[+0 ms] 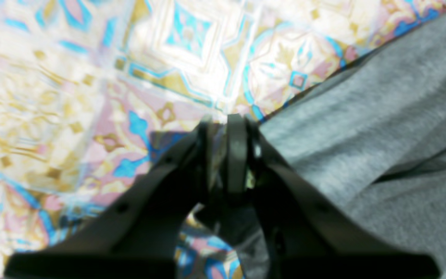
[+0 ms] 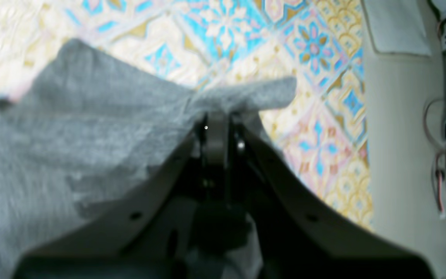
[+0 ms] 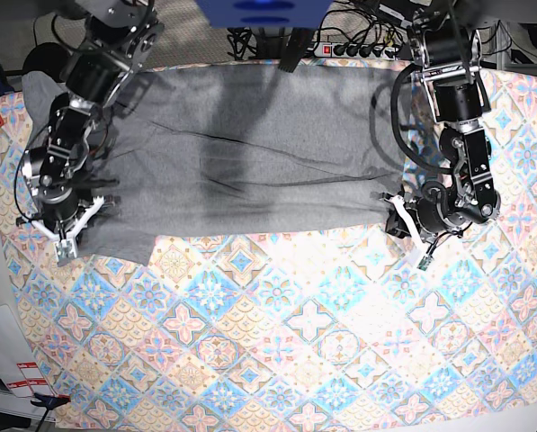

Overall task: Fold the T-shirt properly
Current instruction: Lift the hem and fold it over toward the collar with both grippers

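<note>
With the T-shirt (image 3: 250,171) spread across the far tabletop (image 3: 295,342), my right hand (image 3: 66,241) and left hand (image 3: 410,236) each clamp a near corner, ready to fold both evenly.

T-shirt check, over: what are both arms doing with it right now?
Left tool shut at T-shirt's edge; right tool shut on its corner. Shirt spread across patterned cloth. Nothing in the way.

From my base view the T-shirt (image 3: 250,162) lies spread on the far half of the patterned cloth (image 3: 277,342). My right gripper (image 3: 67,236) sits at its near left corner, my left gripper (image 3: 410,236) at its near right corner.
</note>
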{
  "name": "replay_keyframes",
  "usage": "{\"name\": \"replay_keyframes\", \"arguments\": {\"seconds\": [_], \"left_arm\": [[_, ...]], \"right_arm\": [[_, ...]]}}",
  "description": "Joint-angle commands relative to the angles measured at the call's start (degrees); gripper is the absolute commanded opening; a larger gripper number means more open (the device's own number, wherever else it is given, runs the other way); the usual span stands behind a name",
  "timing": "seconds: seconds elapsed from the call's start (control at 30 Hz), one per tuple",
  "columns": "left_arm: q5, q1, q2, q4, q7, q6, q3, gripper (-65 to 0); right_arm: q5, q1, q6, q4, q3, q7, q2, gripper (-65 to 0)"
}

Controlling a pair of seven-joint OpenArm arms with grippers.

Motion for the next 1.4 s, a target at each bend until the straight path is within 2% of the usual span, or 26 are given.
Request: {"name": "replay_keyframes", "arguments": {"seconds": [0.0, 0.23, 0.33, 0.5, 0.63, 0.87, 1.0, 1.27, 1.37], "left_arm": [[-0.3, 0.0, -0.8, 1.0, -0.5, 0.2, -0.1, -58.1], [-0.4, 4.7, -0.8, 2.6, -0.8, 0.2, -0.1, -58.1], [-0.5, 7.2, -0.8, 7.4, -0.6, 0.2, -0.1, -58.1], [-0.5, 11.7, -0.8, 17.5, -0.5, 0.2, -0.2, -58.1], [-0.5, 14.0, -0.8, 21.3, -0.5, 0.2, -0.2, -58.1], [-0.5, 18.4, -0.8, 26.6, -0.8, 0.2, -1.2, -58.1], [-0.5, 20.5, -0.8, 29.8, -0.8, 0.2, -3.3, -58.1], [-0.4, 18.2, -0.5, 29.5, -0.4, 0.2, -6.4, -57.9], [0.5, 13.6, 3.0, 28.5, 2.3, 0.2, -6.9, -55.4]], "right_arm": [[0.6, 0.5, -0.5, 2.1, 1.0, 0.7, 0.3, -63.5], [0.6, -3.2, -0.5, 6.7, 6.1, -1.0, -2.2, -63.5], [0.6, -4.9, -0.5, 8.6, 7.6, -1.0, -2.6, -63.5], [0.6, -5.3, -0.5, 11.5, 11.6, -0.9, -5.0, -63.5], [0.6, -6.1, -0.5, 12.3, 14.2, -0.9, -5.4, -63.5], [9.0, -11.0, -0.5, 14.9, 15.3, -0.9, -5.2, -63.5], [10.9, -12.8, -0.5, 15.9, 16.7, -1.0, -5.3, -63.5], [11.1, -13.1, -0.5, 15.9, 16.4, -1.3, -5.3, -63.5], [11.1, -13.1, -0.5, 15.9, 16.3, -1.4, -5.3, -63.5]]}}
